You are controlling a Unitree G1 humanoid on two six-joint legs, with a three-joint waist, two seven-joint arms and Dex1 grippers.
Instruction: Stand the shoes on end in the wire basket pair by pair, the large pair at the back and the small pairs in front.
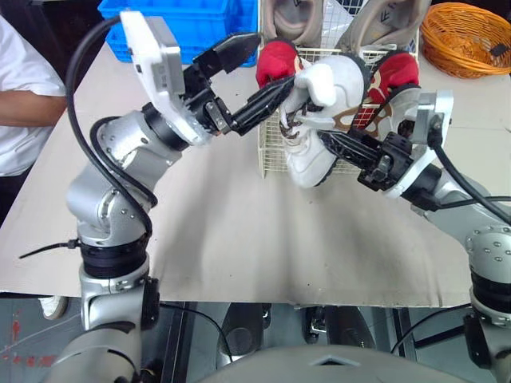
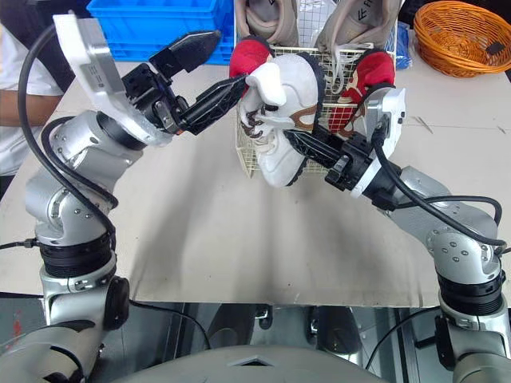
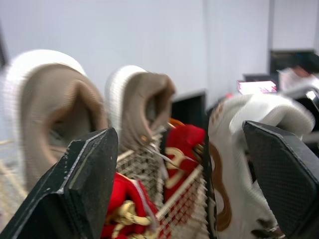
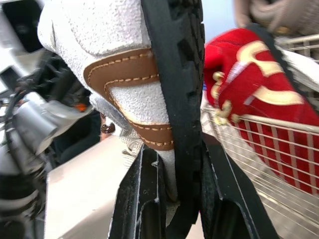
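Head view: right gripper (image 1: 327, 142) pinches the white sneaker (image 1: 329, 92) by its sole at the wire basket (image 1: 270, 153) front; left gripper (image 1: 271, 62) gapes, one finger at the collar. Left wrist: fingers (image 3: 79, 189) wide apart, sneaker beside one. Right wrist: fingers (image 4: 144, 199) clamp the black sole

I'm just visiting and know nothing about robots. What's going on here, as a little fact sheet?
Held item: white shoe, at the front of the wire basket
Right jaws: shut on the shoe's sole
Left jaws: open, by its heel
Back of basket: tan shoes
Front of basket: red shoes
Nearby: blue crate, orange basket
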